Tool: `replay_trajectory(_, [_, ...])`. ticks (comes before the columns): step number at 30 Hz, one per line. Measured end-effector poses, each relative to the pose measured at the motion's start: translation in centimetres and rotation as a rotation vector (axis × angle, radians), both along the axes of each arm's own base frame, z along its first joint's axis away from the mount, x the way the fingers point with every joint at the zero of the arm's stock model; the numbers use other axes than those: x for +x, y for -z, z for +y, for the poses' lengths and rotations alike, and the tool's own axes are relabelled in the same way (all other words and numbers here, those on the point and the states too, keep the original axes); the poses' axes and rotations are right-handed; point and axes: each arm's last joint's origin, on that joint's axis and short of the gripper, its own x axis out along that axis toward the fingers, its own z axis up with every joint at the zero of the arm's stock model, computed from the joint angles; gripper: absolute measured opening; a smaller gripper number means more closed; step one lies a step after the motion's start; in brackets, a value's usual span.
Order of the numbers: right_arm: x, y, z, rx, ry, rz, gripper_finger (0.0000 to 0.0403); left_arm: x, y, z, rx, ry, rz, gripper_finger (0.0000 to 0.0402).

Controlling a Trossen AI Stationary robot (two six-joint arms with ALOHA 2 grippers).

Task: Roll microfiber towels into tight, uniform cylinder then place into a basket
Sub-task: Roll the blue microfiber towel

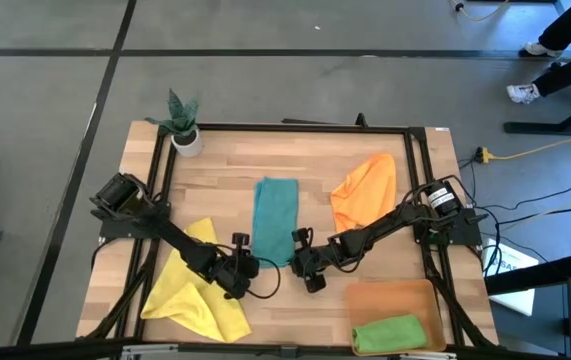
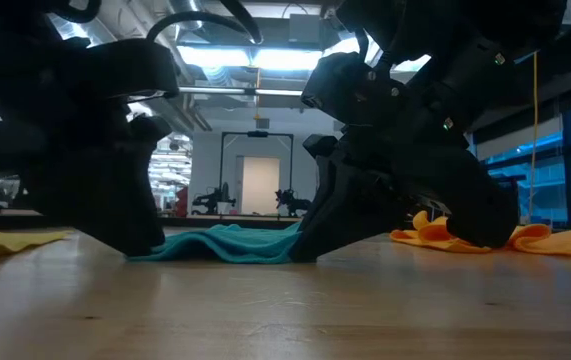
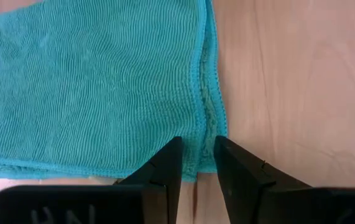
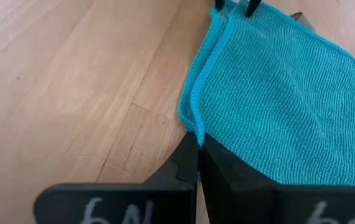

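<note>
Right gripper (image 1: 302, 243): my fingers are pressed together on the near right corner of the teal towel (image 1: 275, 220); in my wrist view the doubled hem runs straight into the pinch.
Left gripper (image 1: 241, 246): narrowly parted, the fingertips straddling the near left corner of the same cloth; whether it has a real grip yet I can't tell.
Teal towel: it lies flat near the middle of the table (image 1: 295, 165), folded into a long strip, one short edge at my two grippers.
Key relation: the strip's long axis runs away from my fingers toward the far side of the table, so I judge a roll would have to start at this near edge and travel forward along that axis.
Nearer arm: neither; both tools meet the near edge, one at each corner, just beside each other.
Arm pose: both arms reach in low from the outer sides of the table, elbows out, wrists turned inward and fingers pitched down onto the wood.
Other towels: the yellow towel (image 1: 197, 292) is crumpled under my left arm, the orange towel (image 1: 365, 188) is bunched beside my right arm.
Basket (image 1: 365, 298): at the near right of the table, with the green towel (image 1: 389, 333) already rolled and lying inside.
Risk, as I judge it: uneven grip at the two corners would skew the roll.
</note>
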Motion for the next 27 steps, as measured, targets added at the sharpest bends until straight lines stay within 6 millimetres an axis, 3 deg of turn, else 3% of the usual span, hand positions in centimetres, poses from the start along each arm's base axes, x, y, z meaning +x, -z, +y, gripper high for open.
replay_trajectory(11, [0.0,0.0,0.0,0.001,0.0,0.0,0.001,-0.4,-1.9,0.1,-0.048,0.035,-0.014,0.009])
replay_trajectory(27, [0.0,0.0,0.0,0.008,-0.007,0.003,0.001,0.0,-0.6,0.0,-0.054,0.024,0.007,0.009])
